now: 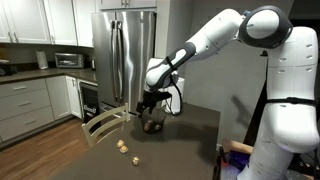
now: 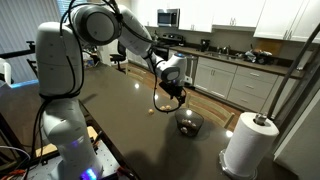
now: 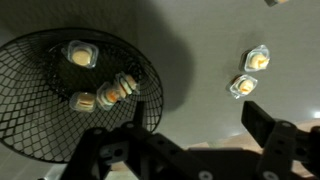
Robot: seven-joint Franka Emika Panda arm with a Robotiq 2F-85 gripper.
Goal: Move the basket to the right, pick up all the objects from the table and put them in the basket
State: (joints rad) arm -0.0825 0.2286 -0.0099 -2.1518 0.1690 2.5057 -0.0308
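- A small, round, bowl-shaped basket of dark, see-through wire mesh (image 3: 35,120) stands upright on the plain, dark brown-grey desk (image 3: 200,40).
- Four small, pale tan, lumpy pieces (image 3: 78,55) lie inside the basket, near one another on its mesh floor.
- Three more pale tan pieces (image 3: 257,60) lie near one another on the bare desk, well apart from the basket.
- In an exterior view, loose pieces (image 1: 122,146) lie near the desk's edge, apart from the basket (image 1: 153,126).

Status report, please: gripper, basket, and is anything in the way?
Gripper open, empty, beside basket. Four objects inside basket; three pieces visible on table. No obstruction seen.
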